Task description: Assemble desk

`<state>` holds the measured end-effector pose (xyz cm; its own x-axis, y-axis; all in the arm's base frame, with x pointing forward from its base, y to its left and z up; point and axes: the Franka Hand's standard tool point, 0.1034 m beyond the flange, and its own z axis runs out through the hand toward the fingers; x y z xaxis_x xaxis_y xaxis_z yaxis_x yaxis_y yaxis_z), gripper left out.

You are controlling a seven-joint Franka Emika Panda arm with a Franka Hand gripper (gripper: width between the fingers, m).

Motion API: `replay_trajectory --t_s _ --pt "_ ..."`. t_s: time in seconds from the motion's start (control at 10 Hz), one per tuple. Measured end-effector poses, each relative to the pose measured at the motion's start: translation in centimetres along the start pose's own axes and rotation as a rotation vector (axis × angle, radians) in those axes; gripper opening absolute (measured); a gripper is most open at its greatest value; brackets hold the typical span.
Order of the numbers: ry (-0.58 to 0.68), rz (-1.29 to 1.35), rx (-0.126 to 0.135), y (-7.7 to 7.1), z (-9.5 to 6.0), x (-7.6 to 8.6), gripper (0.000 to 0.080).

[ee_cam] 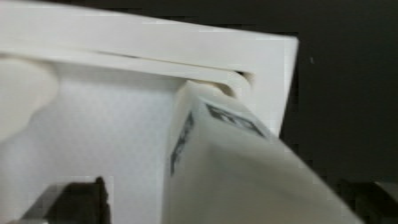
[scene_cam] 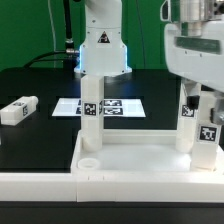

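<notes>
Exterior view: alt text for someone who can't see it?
A white desk slab lies in front with three upright legs on it; the gripper hangs over one of them at the exterior view's right. A fourth leg lies loose on the table.

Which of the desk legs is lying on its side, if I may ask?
The leg lying alone on the black table at the exterior view's left; the others stand upright on the slab.

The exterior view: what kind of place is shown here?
Probably a robotics lab bench: a white robot arm stands at the far side of a black table, a marker board lies flat on it, and the desk legs carry printed tags.
</notes>
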<state>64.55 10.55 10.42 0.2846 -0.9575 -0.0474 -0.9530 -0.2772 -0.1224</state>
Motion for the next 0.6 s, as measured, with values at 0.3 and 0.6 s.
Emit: replay_trajectory --t_s 0.3,0.6 --pt "0.007 -0.188 0.000 0.02 0.08 -0.23 0.0648" --pt "0.036 -0.618 -0.016 -0.33 -0.35 0.06 0.0649"
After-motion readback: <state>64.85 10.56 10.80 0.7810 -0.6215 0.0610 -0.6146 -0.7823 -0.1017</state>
